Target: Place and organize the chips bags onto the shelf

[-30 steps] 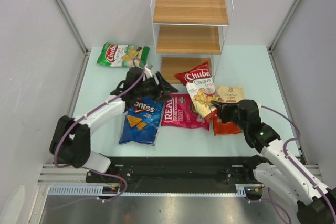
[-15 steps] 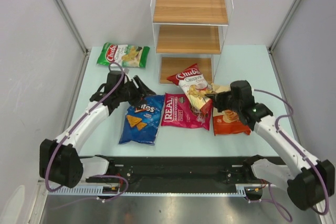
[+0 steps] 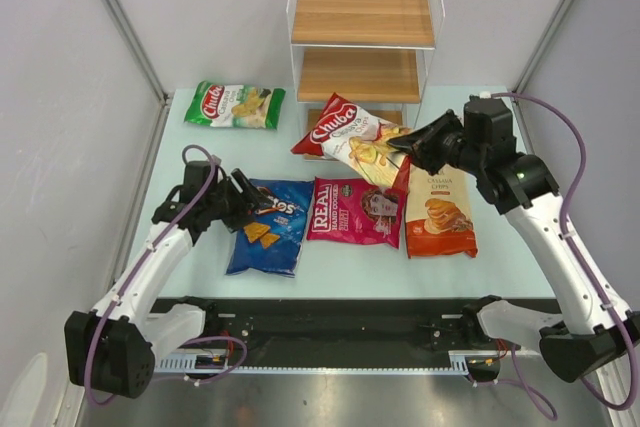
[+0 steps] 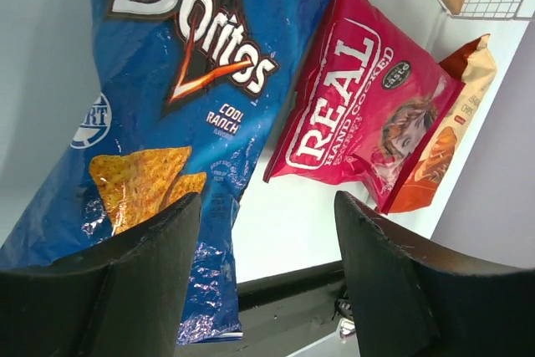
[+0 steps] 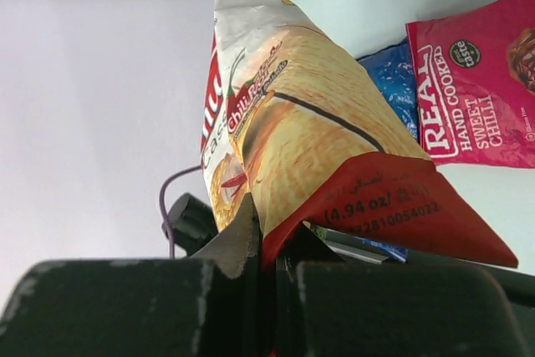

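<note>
Since a second ago the right arm has risen and swung toward the shelf (image 3: 363,47), lifting the red Chuba bag (image 3: 350,137) off the pile, while the left arm has drawn back leftward. Grey walls enclose the pale green table (image 3: 500,112). The right gripper (image 3: 398,145) pinches the bag's corner; the bag hangs before the lowest board, its long axis running left from the jaws. The left gripper (image 4: 266,200), jaws spread, hovers over the Doritos bag (image 4: 167,81).
</note>
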